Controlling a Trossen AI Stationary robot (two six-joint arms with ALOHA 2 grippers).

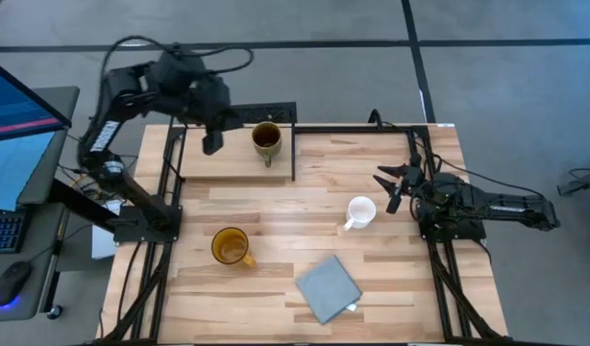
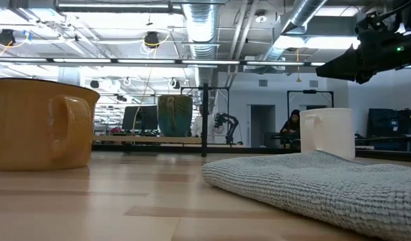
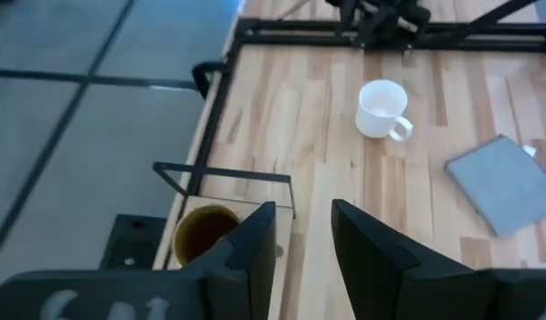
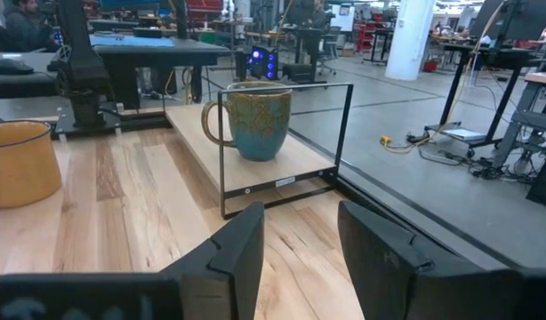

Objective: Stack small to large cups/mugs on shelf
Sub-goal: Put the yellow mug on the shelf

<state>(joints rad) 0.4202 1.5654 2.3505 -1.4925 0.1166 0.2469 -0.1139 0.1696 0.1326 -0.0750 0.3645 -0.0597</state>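
Observation:
The olive-brown mug [image 1: 266, 139] stands upright on the light-wood shelf [image 1: 233, 159] at the far left; it also shows in the right wrist view [image 4: 255, 120] and the left wrist view [image 3: 204, 233]. The yellow-orange mug [image 1: 232, 246] stands on the table nearer the front. The small white mug [image 1: 359, 211] stands on the table right of centre. My left gripper [image 1: 212, 142] hovers open above the shelf, just left of the olive-brown mug. My right gripper [image 1: 389, 183] is open and empty by the table's right side, near the white mug.
A folded grey cloth [image 1: 328, 287] lies near the table's front edge. The shelf's black frame [image 1: 294, 154] stands upright at its right end. A person sits far off in the room beyond the table [image 2: 290, 127].

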